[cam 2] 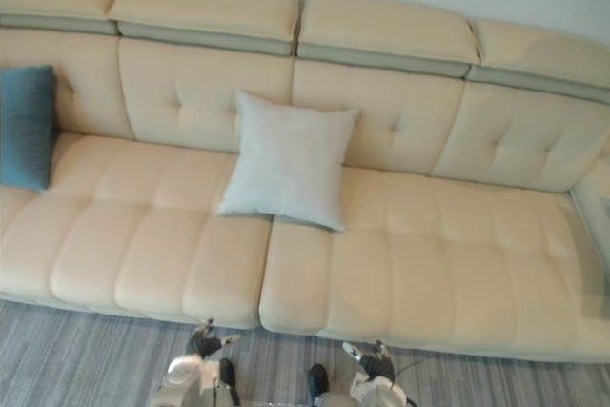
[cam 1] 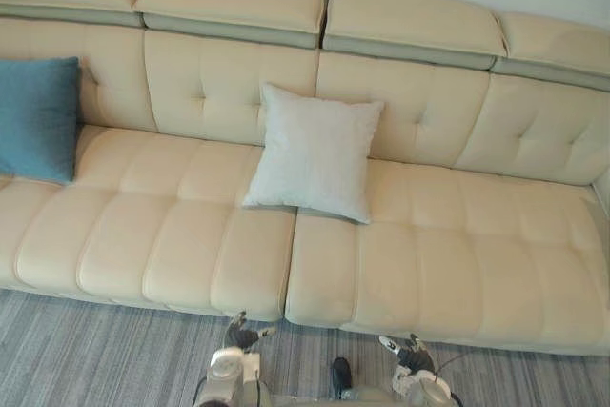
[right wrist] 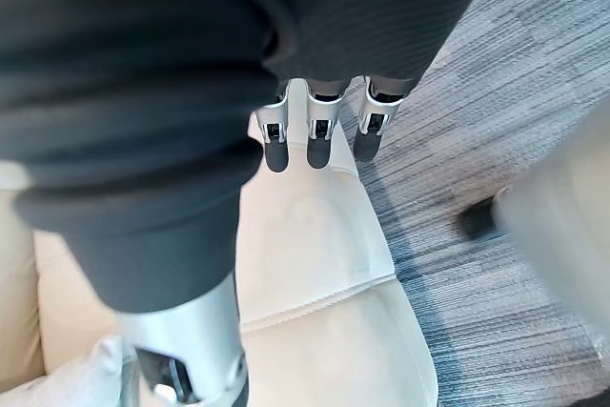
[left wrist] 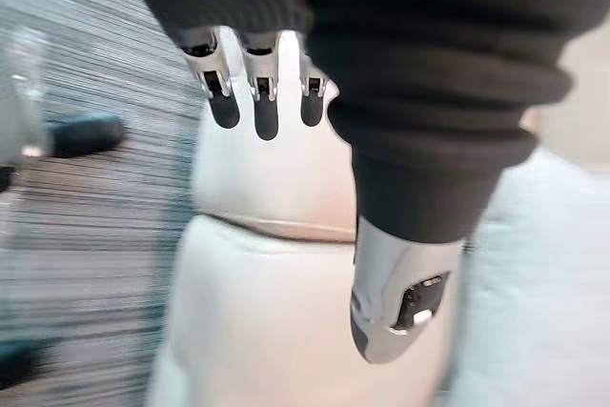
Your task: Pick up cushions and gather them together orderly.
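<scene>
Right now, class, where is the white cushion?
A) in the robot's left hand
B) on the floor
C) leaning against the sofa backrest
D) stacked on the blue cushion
C: the white cushion leans against the sofa backrest, apart from the blue cushion.

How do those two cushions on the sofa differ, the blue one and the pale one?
The blue square fabric cushion stands at the cream leather sofa's left end, sides upright; the pale grey square fabric cushion sits near the middle, slightly rotated. Both lean against the backrest.
</scene>
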### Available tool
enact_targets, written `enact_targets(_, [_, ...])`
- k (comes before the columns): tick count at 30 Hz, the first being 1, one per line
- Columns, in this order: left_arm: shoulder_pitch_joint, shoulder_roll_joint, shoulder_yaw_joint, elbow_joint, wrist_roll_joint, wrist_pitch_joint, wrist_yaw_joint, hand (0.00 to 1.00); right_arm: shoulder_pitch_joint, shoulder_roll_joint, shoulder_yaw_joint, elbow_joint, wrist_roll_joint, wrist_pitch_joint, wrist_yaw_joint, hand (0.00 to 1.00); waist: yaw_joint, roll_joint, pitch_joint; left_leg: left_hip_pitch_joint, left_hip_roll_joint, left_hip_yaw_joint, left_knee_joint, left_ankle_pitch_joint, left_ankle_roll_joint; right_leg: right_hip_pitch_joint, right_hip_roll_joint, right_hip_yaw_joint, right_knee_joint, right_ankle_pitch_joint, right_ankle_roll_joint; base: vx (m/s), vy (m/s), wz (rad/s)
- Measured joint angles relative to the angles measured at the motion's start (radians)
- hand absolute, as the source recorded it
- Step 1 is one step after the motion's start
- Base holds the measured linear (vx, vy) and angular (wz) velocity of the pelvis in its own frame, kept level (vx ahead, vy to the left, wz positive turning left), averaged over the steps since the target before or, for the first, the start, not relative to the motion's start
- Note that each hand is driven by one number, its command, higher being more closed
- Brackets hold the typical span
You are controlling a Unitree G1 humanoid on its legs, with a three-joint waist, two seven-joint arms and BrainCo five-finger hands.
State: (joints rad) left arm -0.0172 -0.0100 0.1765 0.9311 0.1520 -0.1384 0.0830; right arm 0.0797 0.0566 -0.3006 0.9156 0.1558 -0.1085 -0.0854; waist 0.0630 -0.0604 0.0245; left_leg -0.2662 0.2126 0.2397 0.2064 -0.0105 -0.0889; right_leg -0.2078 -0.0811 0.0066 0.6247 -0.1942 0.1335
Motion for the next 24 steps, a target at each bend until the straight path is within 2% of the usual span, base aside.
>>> enact_targets(1, [-0.008, -0.001, 0.004, -0.002, -0.008, 0.002, 0.0, 0.0, -0.017, -0.005, -0.003, -0.003, 0.0, -0.001, -0.001, 0.0, 0.013, 0.001, -0.01, -0.052, -0.004, -0.024, 0.028, 0.006, -0.002, -0.027, 0.018, -0.027, -0.031, 0.0, 0.018, -0.06, -0.105, 0.26])
enact_targets(2, [-0.006, -0.007, 0.005, -0.001, -0.014, 0.002, 0.0, 0.0, -0.023, -0.011, -0.008, -0.005, -0.001, -0.001, -0.004, 0.0, 0.027, 0.008, -0.013, -0.067, -0.019, -0.038, 0.03, 0.003, 0.002, -0.027, 0.018, -0.027, -0.065, 0.0, 0.019, -0.04, 0.041, 0.05])
enact_targets(3, [0.001, -0.03, 0.0, 0.008, -0.022, 0.003, 0.0, 0.0, -0.024, -0.037, -0.01, -0.006, -0.001, -0.002, -0.009, 0.0, 0.044, 0.039, -0.033, -0.077, -0.031, -0.046, -0.006, 0.019, 0.023, 0.039, 0.033, -0.027, -0.196, -0.018, 0.021, -0.02, 0.074, 0.0])
enact_targets(4, [0.0, -0.03, 0.002, 0.007, -0.038, 0.0, 0.002, 0.0, -0.04, -0.037, -0.009, -0.007, -0.002, -0.003, -0.015, 0.0, 0.058, 0.014, -0.01, -0.093, -0.039, -0.024, -0.004, 0.048, 0.017, 0.067, 0.015, -0.026, -0.223, -0.067, -0.01, 0.0, 0.0, 0.0])
enact_targets(5, [-0.009, -0.026, 0.001, 0.007, -0.04, 0.0, 0.002, 0.0, -0.053, -0.031, -0.009, -0.007, -0.003, -0.003, -0.015, 0.0, 0.06, 0.006, -0.005, -0.109, -0.039, -0.025, 0.012, 0.048, 0.017, 0.075, 0.019, -0.027, -0.254, -0.081, -0.028, -0.12, -0.12, -0.03])
enact_targets(6, [-0.006, -0.023, -0.002, 0.007, -0.048, 0.004, 0.001, 0.0, -0.074, -0.023, -0.003, -0.015, -0.003, -0.003, -0.017, 0.0, 0.062, 0.009, 0.001, -0.137, -0.021, -0.034, 0.035, 0.05, 0.013, 0.085, 0.035, -0.036, -0.307, -0.087, -0.04, -0.19, -0.156, -0.08])
enact_targets(7, [-0.007, -0.025, -0.019, 0.014, -0.064, 0.009, 0.001, 0.0, -0.079, -0.02, 0.011, -0.043, -0.004, -0.011, -0.021, 0.0, 0.061, 0.03, 0.027, -0.139, 0.002, -0.045, 0.058, 0.057, 0.003, 0.118, 0.063, -0.049, -0.347, -0.08, -0.05, -0.21, -0.142, -0.07])
enact_targets(9, [-0.007, -0.027, -0.04, 0.023, -0.076, 0.016, 0.0, 0.0, -0.075, -0.023, 0.019, -0.044, -0.004, -0.018, -0.033, 0.0, 0.057, 0.052, 0.056, -0.115, 0.025, -0.058, 0.067, 0.066, -0.013, 0.154, 0.086, -0.066, -0.354, -0.072, -0.065, -0.25, -0.123, 0.04])
enact_targets(10, [0.0, -0.033, -0.05, 0.022, -0.077, 0.016, 0.0, 0.0, -0.06, -0.027, 0.032, -0.044, -0.004, -0.018, -0.042, 0.0, 0.055, 0.063, 0.061, -0.1, 0.039, -0.064, 0.044, 0.099, -0.031, 0.151, 0.095, -0.093, -0.347, -0.06, -0.086, -0.3, -0.112, 0.06])
enact_targets(11, [0.0, -0.034, -0.054, 0.021, -0.077, 0.016, -0.001, 0.0, -0.058, -0.027, 0.033, -0.043, -0.004, -0.018, -0.043, 0.0, 0.055, 0.056, 0.06, -0.096, 0.037, -0.063, 0.041, 0.098, -0.031, 0.149, 0.086, -0.106, -0.353, -0.06, -0.103, -0.29, -0.095, -0.05])
enact_targets(12, [-0.005, -0.035, -0.055, 0.018, -0.077, 0.016, -0.002, 0.0, -0.047, -0.021, 0.033, -0.037, -0.004, -0.018, -0.043, 0.0, 0.05, 0.045, 0.067, -0.102, 0.039, -0.062, 0.097, 0.057, -0.023, 0.142, 0.073, -0.129, -0.357, -0.063, -0.132, -0.2, -0.01, -0.06])
enact_targets(13, [-0.006, -0.035, -0.055, 0.018, -0.076, 0.018, -0.005, 0.0, -0.041, -0.024, 0.031, -0.037, -0.003, -0.018, -0.044, 0.0, 0.042, 0.05, 0.065, -0.118, 0.035, -0.068, 0.196, -0.008, 0.0, 0.122, 0.06, -0.137, -0.341, -0.057, -0.137, -0.2, 0.017, -0.05])
enact_targets(14, [-0.006, -0.035, -0.055, 0.019, -0.075, 0.018, -0.005, 0.0, -0.034, -0.025, 0.031, -0.036, -0.003, -0.018, -0.043, 0.0, 0.04, 0.049, 0.066, -0.118, 0.034, -0.071, 0.234, -0.035, 0.006, 0.117, 0.055, -0.137, -0.335, -0.056, -0.136, -0.19, 0.107, 0.0])
enact_targets(15, [-0.001, -0.037, -0.055, 0.023, -0.075, 0.018, -0.006, 0.0, -0.008, -0.026, 0.03, -0.032, -0.003, -0.017, -0.041, 0.0, 0.031, 0.046, 0.064, -0.115, 0.033, -0.096, 0.338, -0.109, 0.013, 0.104, 0.042, -0.134, -0.328, -0.048, -0.126, -0.16, 0.21, 0.02])
enact_targets(16, [0.007, -0.04, -0.055, 0.026, -0.074, 0.019, -0.007, 0.0, 0.013, -0.025, 0.03, -0.027, -0.003, -0.014, -0.04, 0.0, 0.021, 0.052, 0.06, -0.092, 0.034, -0.127, 0.402, -0.177, 0.0, 0.102, 0.034, -0.133, -0.327, -0.038, -0.109, -0.11, 0.186, 0.03])
enact_targets(18, [0.017, -0.044, -0.053, 0.038, -0.072, 0.021, -0.007, 0.0, 0.027, -0.024, 0.029, -0.022, -0.002, -0.005, -0.037, 0.0, 0.013, 0.068, 0.051, -0.049, 0.033, -0.155, 0.381, -0.244, -0.025, 0.094, 0.034, -0.126, -0.331, -0.026, -0.087, -0.09, 0.251, -0.06])
enact_targets(19, [0.018, -0.032, -0.044, 0.041, -0.064, 0.023, -0.007, 0.0, 0.021, -0.013, 0.016, 0.005, -0.001, 0.002, -0.028, 0.0, 0.007, 0.048, 0.043, -0.021, 0.007, -0.128, 0.305, -0.266, -0.026, 0.083, 0.024, -0.086, -0.348, -0.004, -0.066, -0.1, 0.261, -0.2])
enact_targets(20, [0.021, -0.026, -0.043, 0.04, -0.064, 0.023, -0.005, 0.0, 0.021, -0.007, 0.015, 0.011, -0.001, 0.003, -0.023, 0.0, 0.005, 0.044, 0.041, -0.016, -0.001, -0.121, 0.291, -0.264, -0.022, 0.083, 0.018, -0.08, -0.361, 0.004, -0.066, -0.09, 0.215, -0.3])
enact_targets(21, [0.032, -0.003, -0.044, 0.043, -0.061, 0.026, -0.004, 0.0, 0.02, 0.005, 0.012, 0.038, -0.001, 0.006, -0.007, 0.0, -0.001, 0.018, 0.015, -0.008, -0.033, -0.107, 0.26, -0.25, -0.007, 0.087, -0.006, -0.064, -0.412, 0.037, -0.05, -0.07, 0.153, -0.21])
enact_targets(24, [0.031, 0.008, -0.047, 0.053, -0.055, 0.027, -0.004, 0.0, 0.022, 0.006, -0.023, 0.048, 0.0, 0.007, -0.004, 0.0, -0.007, 0.007, -0.002, -0.005, -0.062, -0.084, 0.241, -0.249, -0.003, 0.094, -0.03, -0.041, -0.468, 0.084, -0.038, -0.08, 0.193, -0.18])
